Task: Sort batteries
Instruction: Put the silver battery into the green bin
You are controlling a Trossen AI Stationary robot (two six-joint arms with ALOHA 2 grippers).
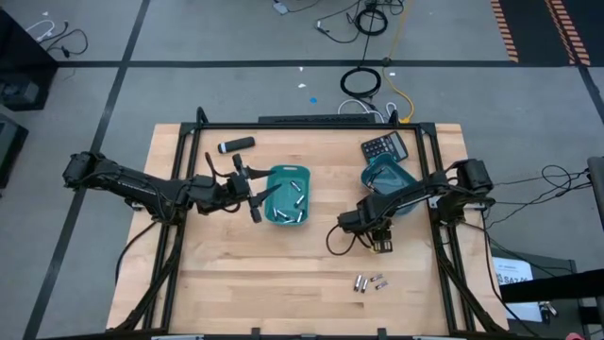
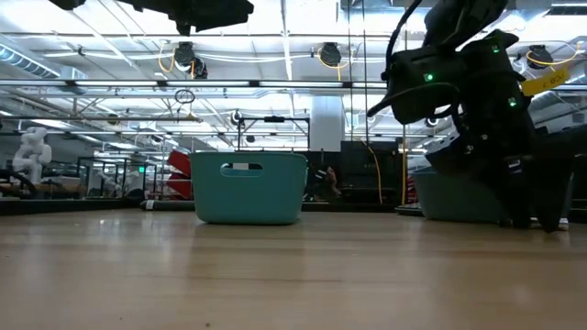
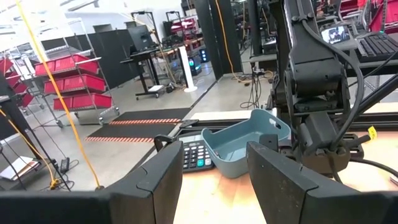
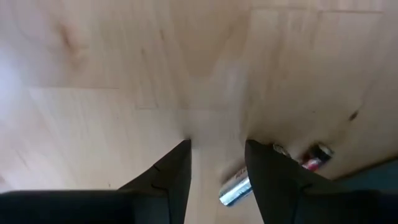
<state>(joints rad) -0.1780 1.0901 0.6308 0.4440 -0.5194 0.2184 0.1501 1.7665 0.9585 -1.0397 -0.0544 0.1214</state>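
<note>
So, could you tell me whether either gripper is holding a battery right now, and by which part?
Neither holds anything. The right gripper is open over bare table, batteries lying beside it; the left gripper is open and empty.

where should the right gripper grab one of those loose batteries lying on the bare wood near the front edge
Grip a loose battery across the middle of its barrel, coming straight down from above. It lies flat on the table, so only its top and sides are free. The neighbours lie close, so the open right gripper should probably start with an outer cell.
</note>
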